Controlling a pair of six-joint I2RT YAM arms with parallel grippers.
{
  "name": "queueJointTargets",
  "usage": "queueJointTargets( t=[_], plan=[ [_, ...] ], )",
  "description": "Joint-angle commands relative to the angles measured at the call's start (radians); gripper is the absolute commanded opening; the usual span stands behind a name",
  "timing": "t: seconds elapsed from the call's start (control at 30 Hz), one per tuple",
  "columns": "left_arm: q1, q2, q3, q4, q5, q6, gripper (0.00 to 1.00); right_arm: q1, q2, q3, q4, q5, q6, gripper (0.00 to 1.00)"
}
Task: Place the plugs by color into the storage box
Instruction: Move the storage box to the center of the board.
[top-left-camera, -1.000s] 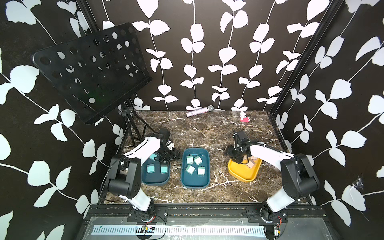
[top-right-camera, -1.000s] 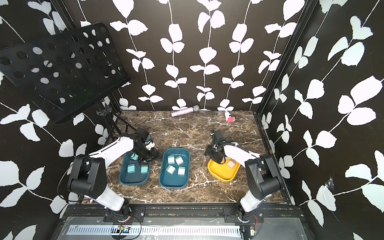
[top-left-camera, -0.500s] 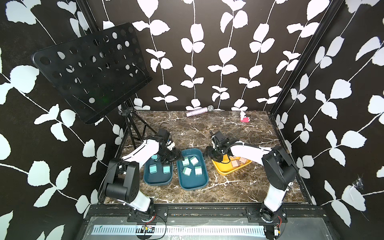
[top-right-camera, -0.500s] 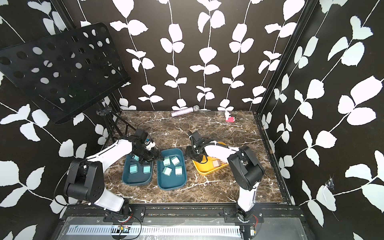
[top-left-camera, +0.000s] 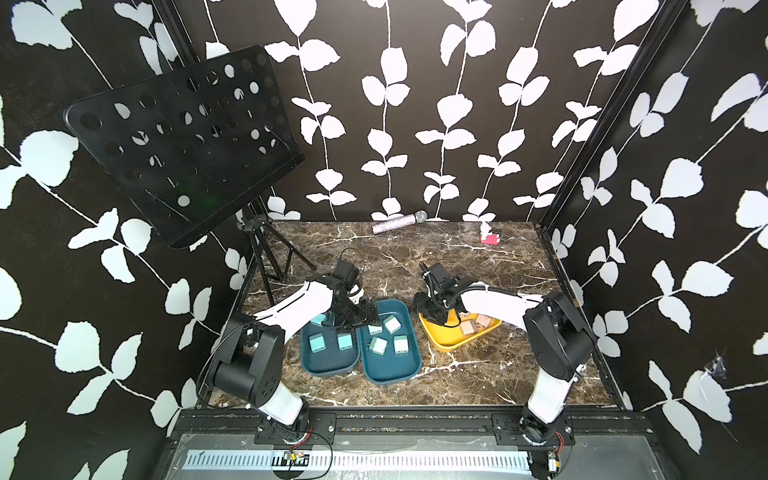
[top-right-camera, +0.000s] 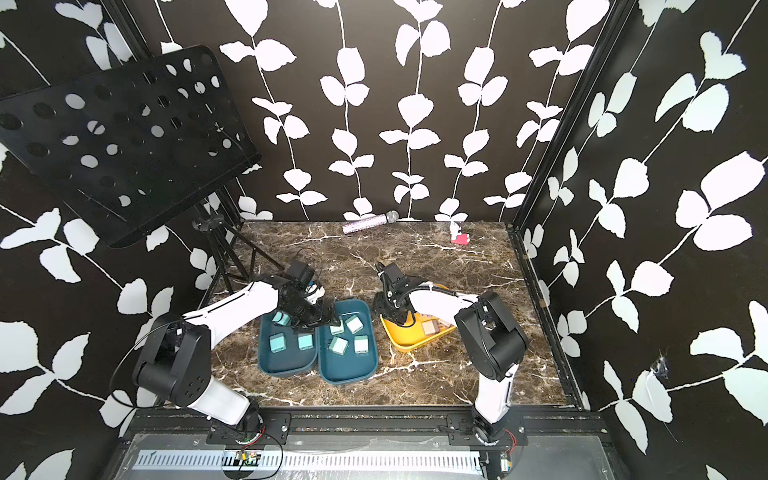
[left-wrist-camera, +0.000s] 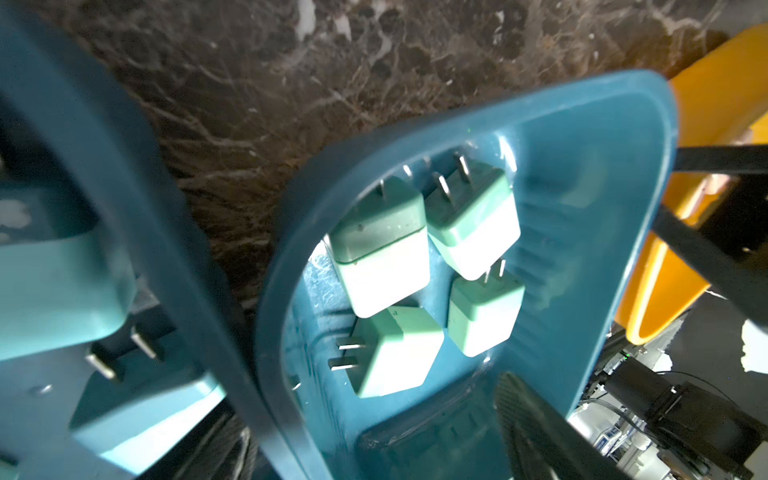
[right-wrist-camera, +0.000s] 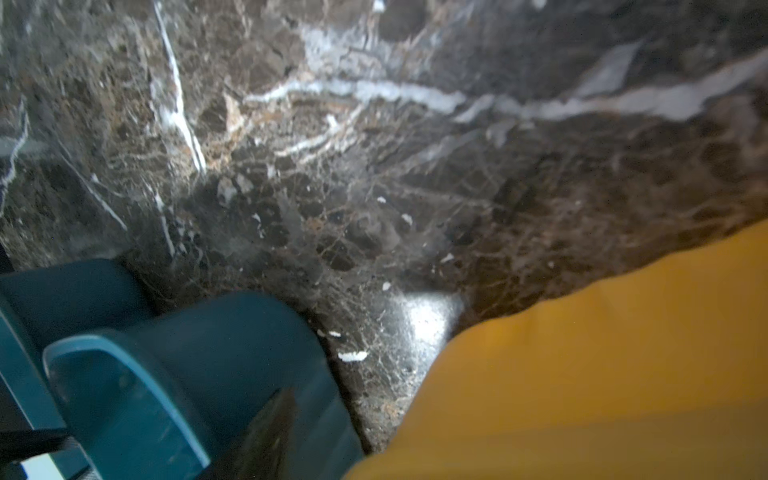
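Three storage box trays stand side by side. The left teal tray (top-left-camera: 309, 365) holds four light blue plugs (top-left-camera: 318, 343). Several mint plugs (top-left-camera: 378, 345) (left-wrist-camera: 395, 353) lie in the middle teal tray (top-left-camera: 390, 376) (left-wrist-camera: 590, 232). In the yellow tray (top-left-camera: 446, 345) (right-wrist-camera: 602, 374), two beige plugs (top-left-camera: 467, 327) show and the right arm hides the rest of it. My left gripper (top-left-camera: 365, 318) (left-wrist-camera: 382, 449) is open, its jaws astride the adjoining teal rims. My right gripper (top-left-camera: 432, 318) is open at the yellow tray's left end. One of its fingers (right-wrist-camera: 266, 436) shows outside the wall; the other is hidden.
A black music stand (top-left-camera: 183, 141) on tripod legs (top-left-camera: 270, 266) overhangs the back left. A microphone (top-left-camera: 399, 222) and a pink-red toy (top-left-camera: 489, 237) lie along the back wall. Bare marble (top-left-camera: 457, 386) runs in front of the trays.
My right gripper has moved left, and the yellow tray has slid with it close to the middle teal tray. The left teal tray has shifted right against the middle one.
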Motion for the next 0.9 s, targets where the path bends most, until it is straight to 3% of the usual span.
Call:
queueJointTargets(
  t=[0.0, 0.13, 0.37, 0.73, 0.87],
  plan=[
    [-0.022, 0.047, 0.076, 0.059, 0.060, -0.002, 0.88, 0.007, 0.001, 0.008, 0.151, -0.039, 0.097, 0.67],
    [-0.022, 0.145, 0.196, 0.046, 0.063, 0.016, 0.88, -0.015, 0.050, 0.037, 0.241, -0.061, 0.158, 0.67],
    [-0.024, 0.291, 0.366, 0.044, 0.079, 0.010, 0.88, -0.059, 0.150, 0.183, 0.231, -0.097, 0.149, 0.67],
    [-0.028, 0.442, 0.574, 0.037, 0.079, -0.019, 0.88, -0.131, 0.207, 0.334, 0.126, -0.132, 0.083, 0.67],
    [-0.028, 0.461, 0.633, -0.021, 0.050, 0.021, 0.88, -0.153, 0.195, 0.350, 0.076, -0.135, 0.048, 0.68]
  ],
)
